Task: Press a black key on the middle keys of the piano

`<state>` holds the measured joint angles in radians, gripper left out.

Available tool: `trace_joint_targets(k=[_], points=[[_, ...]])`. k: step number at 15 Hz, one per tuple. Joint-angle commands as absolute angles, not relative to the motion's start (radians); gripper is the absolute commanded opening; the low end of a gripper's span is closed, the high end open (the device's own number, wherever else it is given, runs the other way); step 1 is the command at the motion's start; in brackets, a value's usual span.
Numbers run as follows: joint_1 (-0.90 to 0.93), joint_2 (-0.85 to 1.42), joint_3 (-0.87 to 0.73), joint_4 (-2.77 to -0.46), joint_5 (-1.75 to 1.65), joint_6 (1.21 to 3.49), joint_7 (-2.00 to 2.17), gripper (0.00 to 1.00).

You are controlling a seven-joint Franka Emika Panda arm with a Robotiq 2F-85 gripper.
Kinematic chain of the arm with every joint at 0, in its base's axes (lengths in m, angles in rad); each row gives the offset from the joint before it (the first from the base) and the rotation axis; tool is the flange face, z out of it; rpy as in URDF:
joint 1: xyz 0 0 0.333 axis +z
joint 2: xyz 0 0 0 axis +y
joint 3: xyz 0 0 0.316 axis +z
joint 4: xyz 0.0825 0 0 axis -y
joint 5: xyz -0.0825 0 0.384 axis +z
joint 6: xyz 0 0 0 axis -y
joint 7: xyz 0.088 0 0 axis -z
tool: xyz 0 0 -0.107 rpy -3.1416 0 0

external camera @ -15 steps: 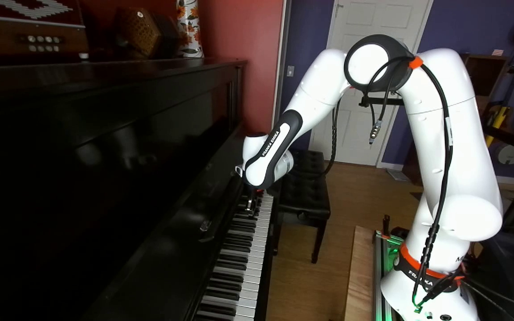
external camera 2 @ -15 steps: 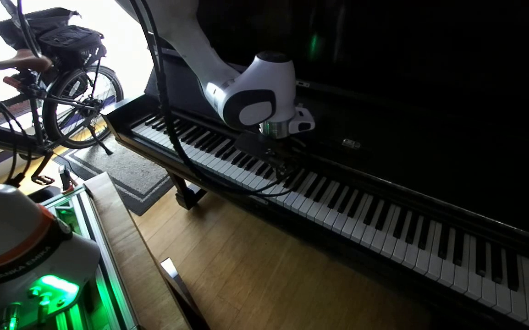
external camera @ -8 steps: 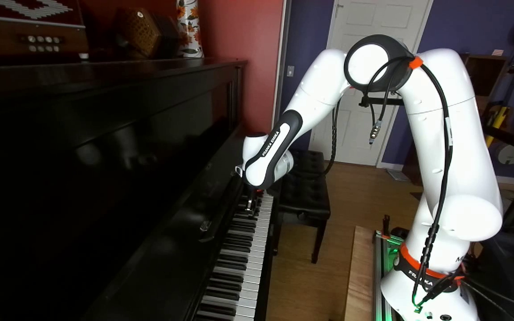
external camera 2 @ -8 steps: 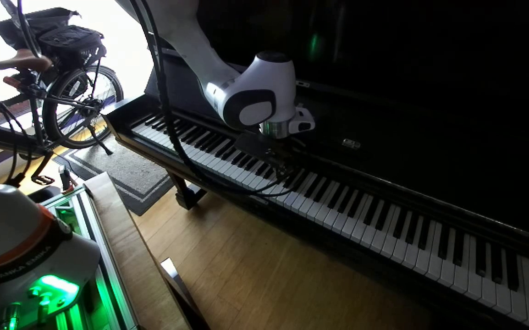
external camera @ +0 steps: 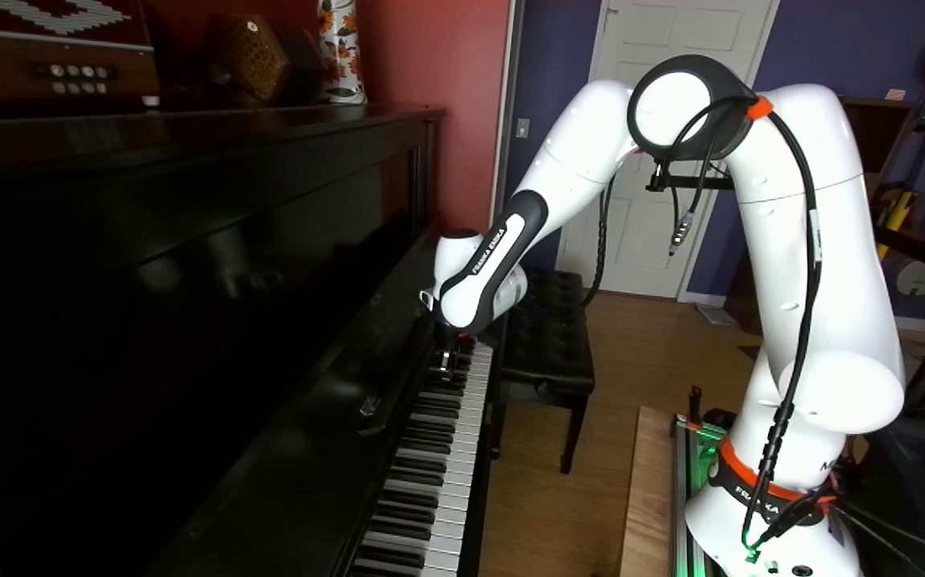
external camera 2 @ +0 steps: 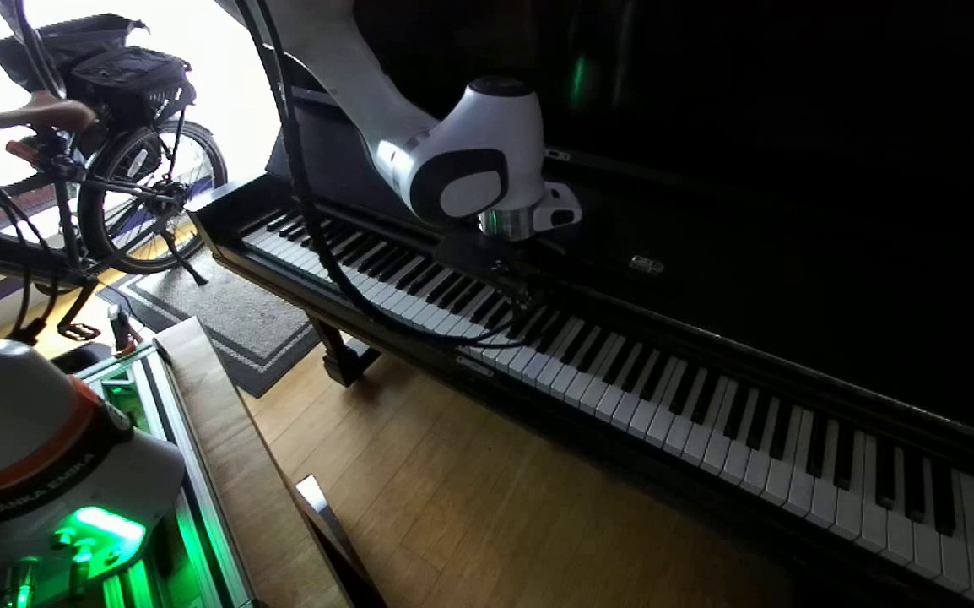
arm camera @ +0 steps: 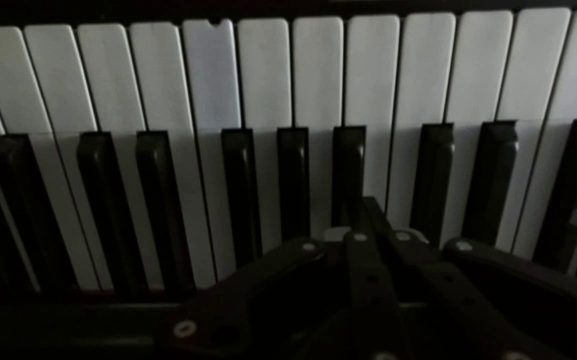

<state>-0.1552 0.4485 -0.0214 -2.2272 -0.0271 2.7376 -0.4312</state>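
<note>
As the pincer, its two halves pressed together, hangs above the piano, its tip shows just beside a raised black key in the wrist view; whether it touches that key I cannot tell. The middle keys lie beneath the pincer and run out to both sides of it, their white fronts pointing away from it. Up and away from the pincer slopes the white arm in both exterior views, and a dark cable loops close beside the pincer in an exterior view. Right of the pincer in an exterior view stands a black tufted bench; well apart from it, in an exterior view, a bicycle.
</note>
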Motion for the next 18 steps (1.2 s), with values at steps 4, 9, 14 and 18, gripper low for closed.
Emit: trace_joint_targets(k=[4,9,14,18], points=[[-0.138,0.3,-0.024,-2.305,-0.081,2.728,-0.386,0.56],[-0.132,0.192,-0.027,-2.35,-0.09,2.693,-0.385,0.93],[-0.136,0.091,-0.03,-2.378,-0.07,2.614,-0.412,1.0],[-0.135,0.016,-0.053,-2.389,-0.085,2.506,-0.411,1.0]])
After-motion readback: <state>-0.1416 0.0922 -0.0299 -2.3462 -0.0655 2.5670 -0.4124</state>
